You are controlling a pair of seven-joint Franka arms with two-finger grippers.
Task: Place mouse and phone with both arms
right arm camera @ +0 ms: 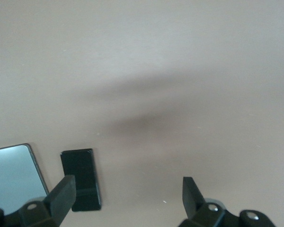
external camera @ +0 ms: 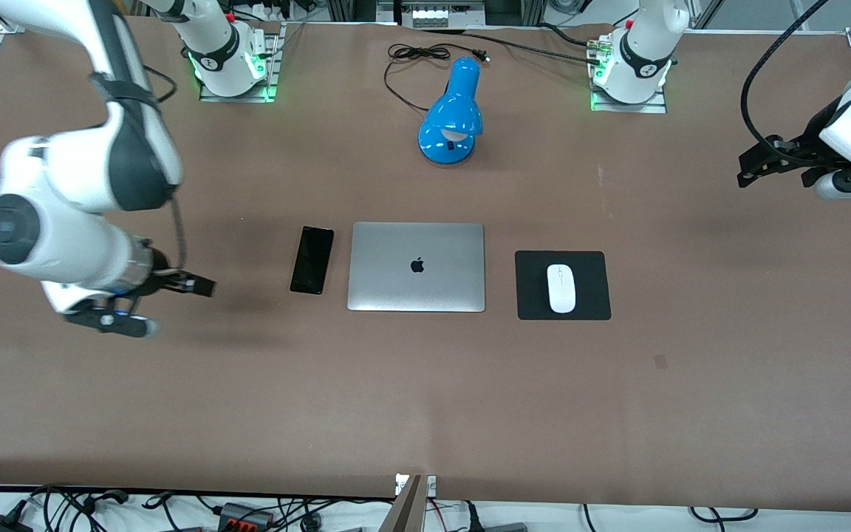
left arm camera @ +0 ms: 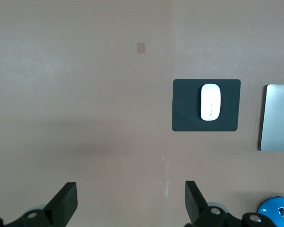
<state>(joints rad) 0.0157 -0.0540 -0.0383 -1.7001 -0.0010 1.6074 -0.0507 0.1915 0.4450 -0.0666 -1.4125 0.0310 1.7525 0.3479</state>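
Shut silver laptop (external camera: 416, 267) in the middle of the brown table (external camera: 425, 399). Square black mouse pad (external camera: 588, 288) just beside it, toward the left arm's end. Blue lamp (external camera: 450, 113) farther from the front camera, black cord (external camera: 411, 66) trailing off.

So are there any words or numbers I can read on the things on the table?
No words or numbers can be read anywhere.
The laptop shows only a dark apple-shaped logo on its closed lid, no letters.
The round black marks on the arm bases are too small to read.
The phone, mouse and blue lamp show no text.
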